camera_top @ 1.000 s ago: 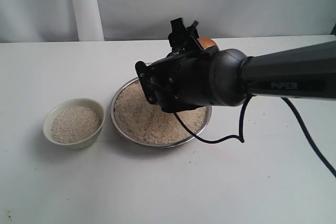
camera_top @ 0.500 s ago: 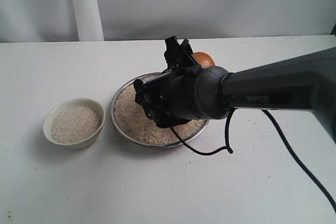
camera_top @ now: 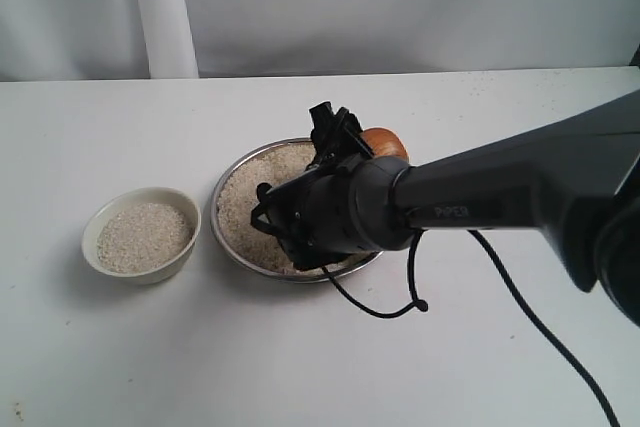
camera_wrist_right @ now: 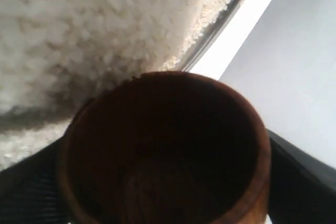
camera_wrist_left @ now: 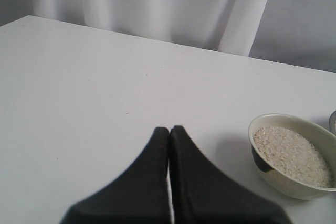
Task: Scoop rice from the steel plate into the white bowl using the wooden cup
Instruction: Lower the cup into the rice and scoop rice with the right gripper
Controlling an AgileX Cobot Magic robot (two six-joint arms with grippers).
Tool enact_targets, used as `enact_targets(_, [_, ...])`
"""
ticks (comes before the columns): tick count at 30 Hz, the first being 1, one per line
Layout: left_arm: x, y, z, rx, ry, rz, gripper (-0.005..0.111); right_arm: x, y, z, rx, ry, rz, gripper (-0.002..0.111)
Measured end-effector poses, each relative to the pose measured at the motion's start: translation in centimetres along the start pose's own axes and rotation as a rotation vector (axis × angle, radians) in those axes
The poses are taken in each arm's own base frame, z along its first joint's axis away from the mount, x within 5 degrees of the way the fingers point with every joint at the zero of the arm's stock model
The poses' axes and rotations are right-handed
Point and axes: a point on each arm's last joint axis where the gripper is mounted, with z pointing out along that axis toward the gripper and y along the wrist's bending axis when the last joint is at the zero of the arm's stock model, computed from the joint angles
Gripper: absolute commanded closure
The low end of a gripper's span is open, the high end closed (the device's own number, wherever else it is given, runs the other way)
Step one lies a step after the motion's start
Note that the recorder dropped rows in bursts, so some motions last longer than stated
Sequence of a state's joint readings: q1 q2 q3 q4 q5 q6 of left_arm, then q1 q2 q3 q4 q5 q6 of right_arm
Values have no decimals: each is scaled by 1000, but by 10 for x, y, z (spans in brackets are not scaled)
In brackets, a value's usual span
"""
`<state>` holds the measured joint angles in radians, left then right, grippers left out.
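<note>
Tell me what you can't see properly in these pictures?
- Exterior view: the right arm hides most of the wooden cup and part of the steel plate.
- Left wrist view: the picture's edge cuts off the white bowl's side.
- Right wrist view: the rice is blurred.

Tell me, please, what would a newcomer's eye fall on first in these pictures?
The big black right arm stretches across the scene, its pincer holding the wooden cup over the far side of the steel plate. The plate is full of rice, and the white bowl to its left in the exterior view holds some too.
</note>
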<state>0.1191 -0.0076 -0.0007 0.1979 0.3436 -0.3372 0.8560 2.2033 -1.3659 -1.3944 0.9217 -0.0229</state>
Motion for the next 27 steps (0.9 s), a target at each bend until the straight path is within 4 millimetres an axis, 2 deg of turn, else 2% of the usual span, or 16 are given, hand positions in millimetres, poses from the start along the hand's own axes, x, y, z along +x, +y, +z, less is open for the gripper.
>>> enact_targets(18, [0,0,0,0,0,0,107,-10,5,-4,-46,-56,34,108])
enact_targets(23, [0,0,0,0,0,0,107,-15,-7,-8,-91,-92,148,108])
enact_targets(27, [0,0,0,0,0,0,107,-17,-8,-8,-116,-100,144,108])
